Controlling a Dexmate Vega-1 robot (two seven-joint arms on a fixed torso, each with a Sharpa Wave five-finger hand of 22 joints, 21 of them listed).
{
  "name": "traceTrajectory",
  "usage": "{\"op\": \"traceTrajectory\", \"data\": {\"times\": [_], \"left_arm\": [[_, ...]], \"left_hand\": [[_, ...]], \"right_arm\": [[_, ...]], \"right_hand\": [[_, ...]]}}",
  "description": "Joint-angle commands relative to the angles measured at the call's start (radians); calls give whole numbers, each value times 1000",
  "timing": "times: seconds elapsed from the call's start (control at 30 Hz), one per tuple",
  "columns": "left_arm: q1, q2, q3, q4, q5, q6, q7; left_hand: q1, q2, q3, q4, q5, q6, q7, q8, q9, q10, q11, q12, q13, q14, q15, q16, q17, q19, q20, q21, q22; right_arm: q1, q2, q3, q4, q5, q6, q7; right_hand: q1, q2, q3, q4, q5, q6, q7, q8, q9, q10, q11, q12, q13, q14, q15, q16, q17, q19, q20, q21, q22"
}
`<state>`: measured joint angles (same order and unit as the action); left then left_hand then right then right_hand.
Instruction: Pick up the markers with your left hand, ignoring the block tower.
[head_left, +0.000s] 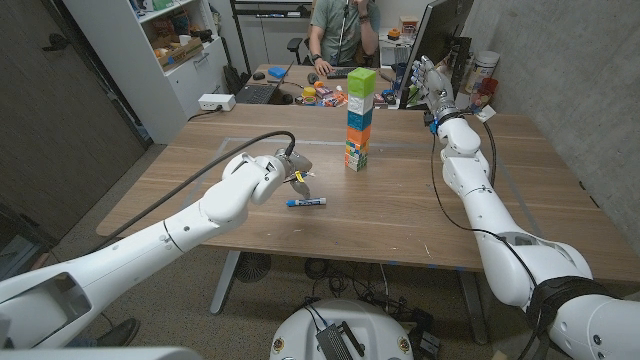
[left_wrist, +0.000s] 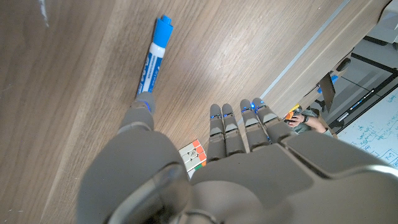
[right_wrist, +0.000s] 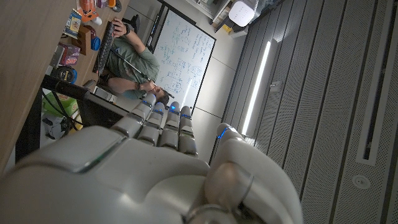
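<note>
A blue marker (head_left: 307, 203) with a white label lies on the wooden table (head_left: 420, 220), in front of the block tower. My left hand (head_left: 283, 171) hovers just to the marker's left and a little behind it, fingers apart and holding nothing. In the left wrist view the marker (left_wrist: 152, 61) lies just past the thumb tip (left_wrist: 139, 116), with the other fingers (left_wrist: 237, 127) stretched out beside it. The colourful block tower (head_left: 360, 120) stands upright at the table's middle back. My right hand (head_left: 432, 78) is raised high at the far right, fingers extended and holding nothing.
A person (head_left: 340, 28) sits behind the table at a cluttered desk with a laptop (head_left: 258, 93) and small items. A white power strip (head_left: 216, 101) lies at the back left. A black cable (head_left: 215, 160) runs along my left arm. Shelves (head_left: 175, 40) stand at the back left.
</note>
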<state>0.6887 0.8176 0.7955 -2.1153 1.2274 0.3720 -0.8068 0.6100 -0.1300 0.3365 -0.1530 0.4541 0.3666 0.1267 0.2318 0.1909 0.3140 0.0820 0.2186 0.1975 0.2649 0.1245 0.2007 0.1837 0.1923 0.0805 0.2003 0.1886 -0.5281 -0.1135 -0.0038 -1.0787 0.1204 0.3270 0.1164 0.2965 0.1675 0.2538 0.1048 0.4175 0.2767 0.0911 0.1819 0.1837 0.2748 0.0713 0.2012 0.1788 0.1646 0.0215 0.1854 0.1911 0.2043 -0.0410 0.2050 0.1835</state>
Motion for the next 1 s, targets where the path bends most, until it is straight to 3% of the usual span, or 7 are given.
{"op": "traceTrajectory", "data": {"times": [0.03, 0.3, 0.57, 0.83, 1.0], "left_arm": [[33, -35, 16, 16, 78, 8, -9], [25, -44, 36, 30, 149, -25, -62], [62, -41, 20, 28, 187, -31, 8], [78, -39, -6, 21, 144, -52, 32], [112, -44, -30, 20, 126, -21, 110]], "left_hand": [[10, 3, -1, 4, -4, 12, 4, 1, 0, 2, 4, 3, 4, 3, 6, 3, 6, 4, 6, 10, 2], [14, 7, 0, 5, -8, 20, 9, 2, 0, 5, 6, 3, 4, 5, 8, 2, 6, 4, 6, 10, 2], [20, 12, 3, 5, -13, 33, -3, 4, -1, 5, 2, 2, 3, 5, 6, 1, 6, -7, 6, 8, 3], [27, 22, 7, 7, -21, 59, -10, 8, -1, 15, -7, 4, 3, 18, 4, 4, 6, -2, 2, 12, 3], [22, 22, 4, 10, -25, 61, -9, 7, -1, 17, -5, 4, 3, 19, 4, 4, 6, -2, 3, 12, 3]], "right_arm": [[-1, -2, 5, 0, 1, 3, 4], [-25, -1, 14, -28, 6, 8, -6], [-43, 0, 18, -41, 11, 16, -11], [-61, -6, 19, -54, 12, 22, -6], [-69, -8, 20, -69, 13, 12, -11]], "right_hand": [[-6, -3, -5, -3, -1, 2, -8, 8, 2, -4, 0, 4, 4, 4, 10, 9, 3, -4, -9, 5, 4], [-7, -3, -6, -3, 0, 2, -8, 8, 2, -5, 0, 4, 4, 4, 11, 9, 3, -5, -8, 5, 4], [-8, -3, -8, -3, 0, 2, -10, 8, 2, -4, 0, 4, 4, 5, 10, 9, 3, -5, -8, 5, 4], [-9, -3, -9, -3, 0, 2, -9, 8, 2, -4, 3, 5, 4, 5, 10, 9, 3, -5, -8, 5, 4], [-9, -3, -10, -3, 0, 3, -9, 9, 2, -4, 4, 5, 4, 6, 9, 10, 3, -5, -8, 5, 4]]}}
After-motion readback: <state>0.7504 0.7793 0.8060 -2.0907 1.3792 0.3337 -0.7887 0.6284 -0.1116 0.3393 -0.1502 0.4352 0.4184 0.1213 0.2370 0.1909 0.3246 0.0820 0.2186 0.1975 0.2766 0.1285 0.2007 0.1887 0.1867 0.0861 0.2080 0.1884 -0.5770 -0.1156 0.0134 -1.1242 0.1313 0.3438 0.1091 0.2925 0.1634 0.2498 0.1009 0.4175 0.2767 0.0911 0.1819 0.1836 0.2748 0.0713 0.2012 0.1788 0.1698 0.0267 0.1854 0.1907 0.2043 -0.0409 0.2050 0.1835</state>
